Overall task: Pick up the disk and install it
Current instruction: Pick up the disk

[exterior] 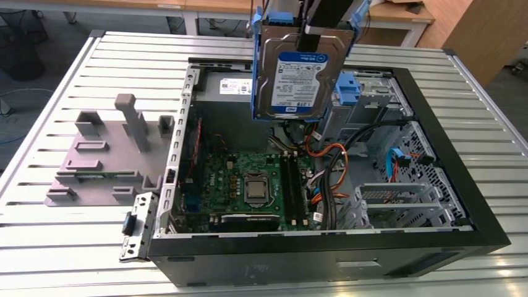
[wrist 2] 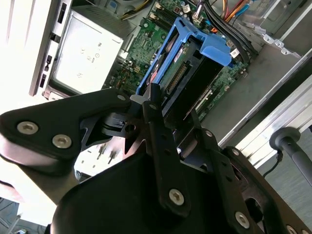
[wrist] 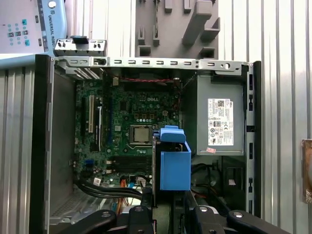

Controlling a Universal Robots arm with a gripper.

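The disk (exterior: 298, 77), a silver hard drive with a blue-and-white label in a blue carrier bracket, hangs upright above the rear part of the open computer case (exterior: 462, 204). My gripper (exterior: 310, 38) grips it from above and is shut on its top edge. In both wrist views the disk's blue carrier (wrist 2: 200, 41) (wrist: 174, 165) shows edge-on between the black fingers (wrist 2: 155, 114), over the motherboard (wrist: 131, 117). The disk is clear of the case floor and touches nothing inside.
The grey power supply box (wrist: 219, 122) sits in a case corner. Orange and black cables (exterior: 334, 164), a metal drive cage (exterior: 396, 198) and a blue latch (exterior: 350, 86) fill the exterior view's right side. A grey fixture (exterior: 107, 154) stands on the slatted table (exterior: 49, 260).
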